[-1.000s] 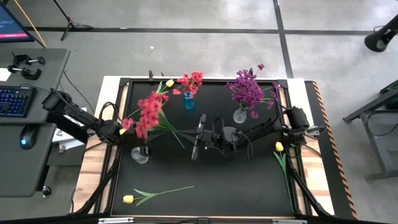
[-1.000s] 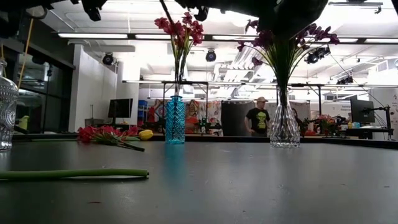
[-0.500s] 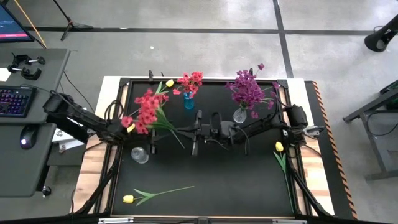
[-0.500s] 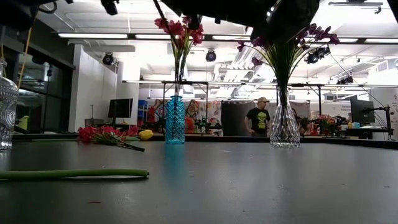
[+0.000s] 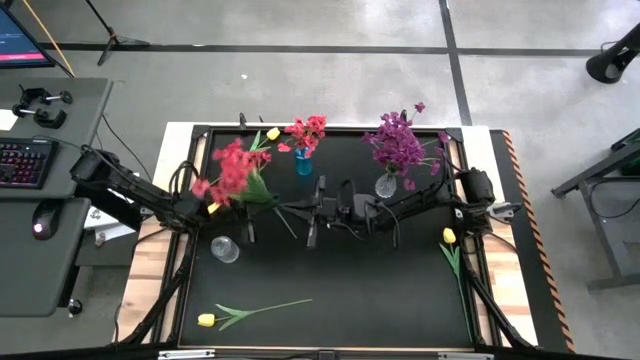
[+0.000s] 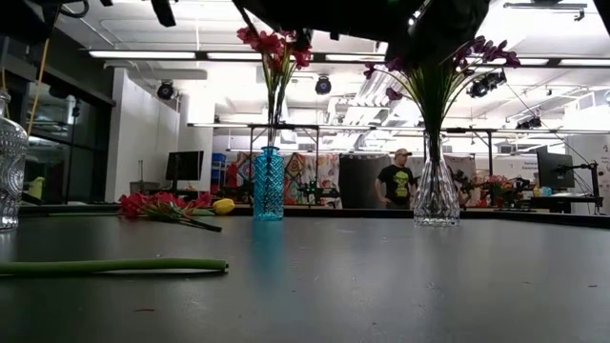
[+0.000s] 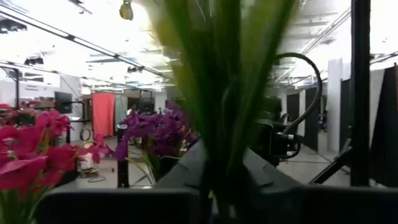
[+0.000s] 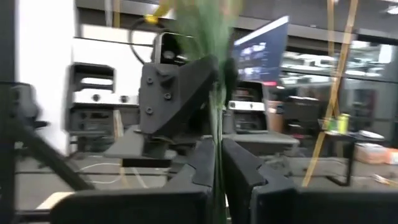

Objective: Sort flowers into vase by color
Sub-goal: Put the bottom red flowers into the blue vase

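Above the black table (image 5: 340, 290), both claws pinching the red flower bunch (image 5: 232, 170), stems toward the right claw (image 5: 312, 212), blooms beyond the left claw (image 5: 246, 213).

Bright overhead glare; wrist views w/ motion blur.

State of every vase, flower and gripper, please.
red bunch: held in the air
left gripper: jaws shut on red bunch
right gripper: jaws shut on red bunch
blue vase: upright, holding red flowers
clear vase: upright, holding purple flowers
empty vase: upright, nothing inside
front yellow tulip: lying flat
right yellow tulip: lying flat
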